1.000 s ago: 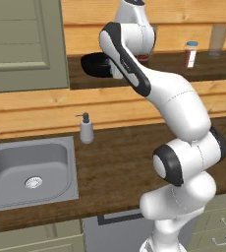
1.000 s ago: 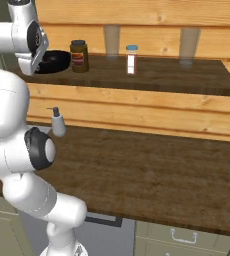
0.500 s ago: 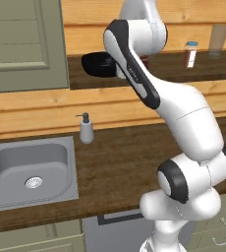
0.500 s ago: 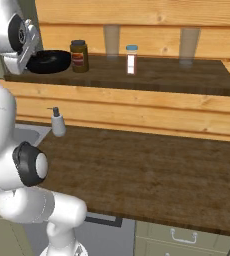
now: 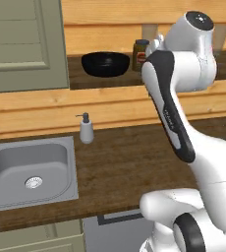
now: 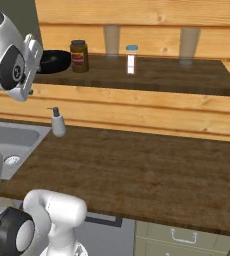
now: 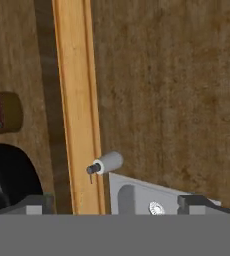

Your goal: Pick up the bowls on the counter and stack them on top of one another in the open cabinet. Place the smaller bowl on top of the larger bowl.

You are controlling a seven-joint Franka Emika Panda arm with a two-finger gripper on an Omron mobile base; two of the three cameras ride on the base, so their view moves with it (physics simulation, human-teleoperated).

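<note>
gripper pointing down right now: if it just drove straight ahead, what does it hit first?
Probably the front edge of the shelf, which runs between the open gripper tips. Past it lies the counter by the soap dispenser. Depth is unclear.

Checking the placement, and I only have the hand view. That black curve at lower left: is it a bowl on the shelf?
Observer: Yes. A wide black bowl stands upright on the open cabinet's shelf, just left of the brown jar.
Operator: Anything else up there?
Observer: A small white bottle with a blue cap, right of the jar and apart from it.
Operator: And below?
Observer: A soap dispenser stands on the counter beside the sink.
</note>
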